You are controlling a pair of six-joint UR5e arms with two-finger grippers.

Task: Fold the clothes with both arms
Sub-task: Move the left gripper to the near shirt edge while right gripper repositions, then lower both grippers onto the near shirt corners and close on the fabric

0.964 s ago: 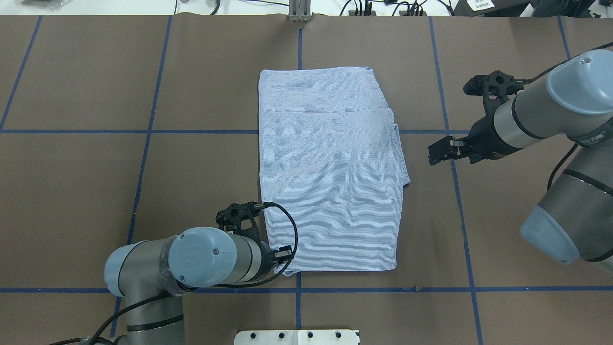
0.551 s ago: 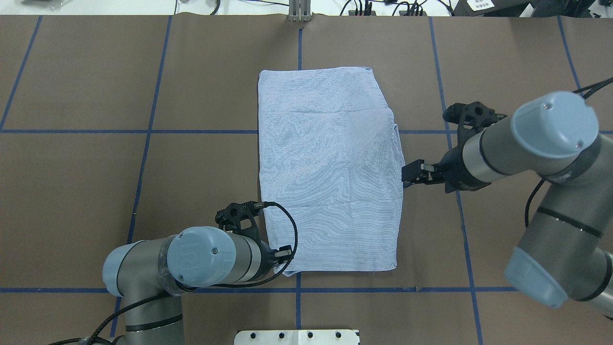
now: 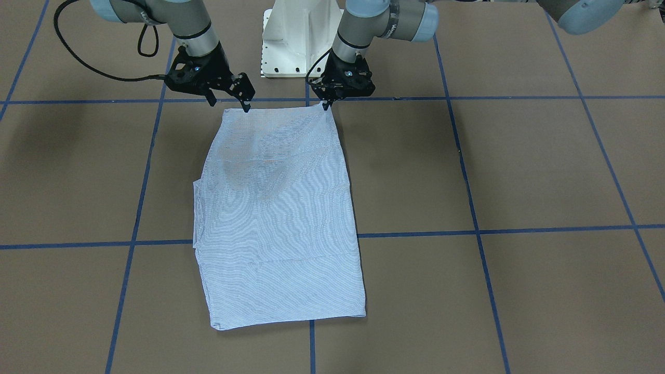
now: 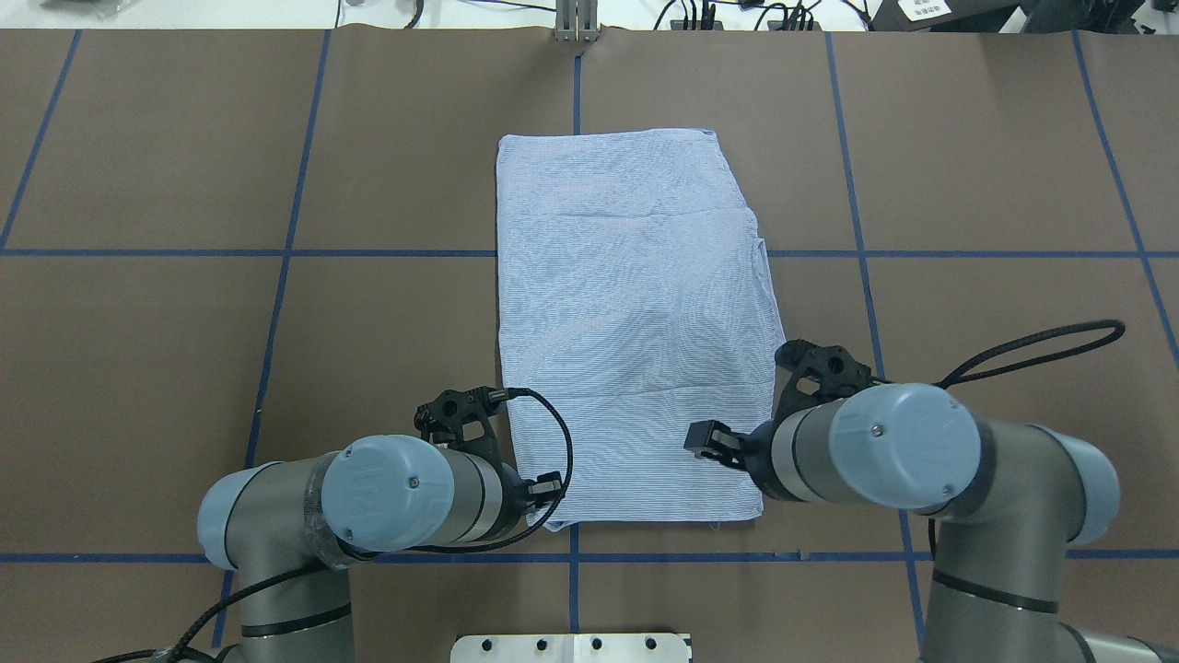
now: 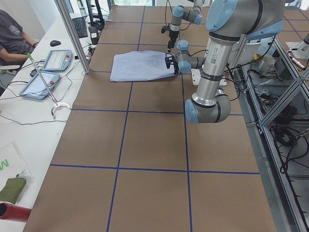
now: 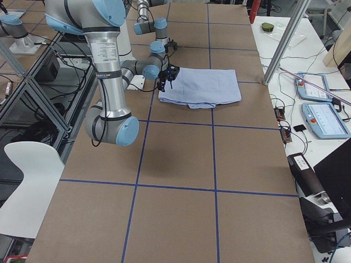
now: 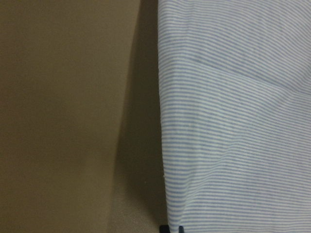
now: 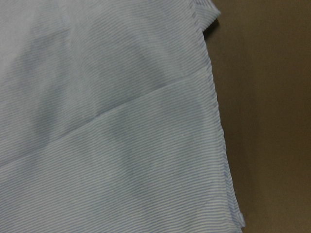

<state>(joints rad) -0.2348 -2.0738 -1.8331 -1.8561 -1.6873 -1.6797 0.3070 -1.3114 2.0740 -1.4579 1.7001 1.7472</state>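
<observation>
The light-blue striped shirt [image 4: 636, 322] lies folded into a flat rectangle on the brown table; it also shows in the front view [image 3: 275, 218]. My left gripper [image 3: 326, 105] points down at the shirt's near left corner and is shut on the cloth's edge. Its tips show close together at the bottom of the left wrist view [image 7: 171, 228]. My right gripper [image 3: 229, 103] hovers open over the shirt's near right corner, with the jaws spread apart. It also shows in the overhead view [image 4: 711, 440]. The right wrist view shows only cloth [image 8: 112, 136] and table.
The white pedestal base [image 3: 296, 41] stands just behind both grippers. Blue tape lines [image 4: 276, 276] cross the table. A metal post [image 4: 576, 23] stands at the far edge. Tablets [image 5: 48, 60] and a seated person [image 5: 12, 38] are beyond the far side.
My right arm swung from beside the shirt's right edge back toward me, and its gripper is now over the near right corner. The left arm and the shirt have not moved.
</observation>
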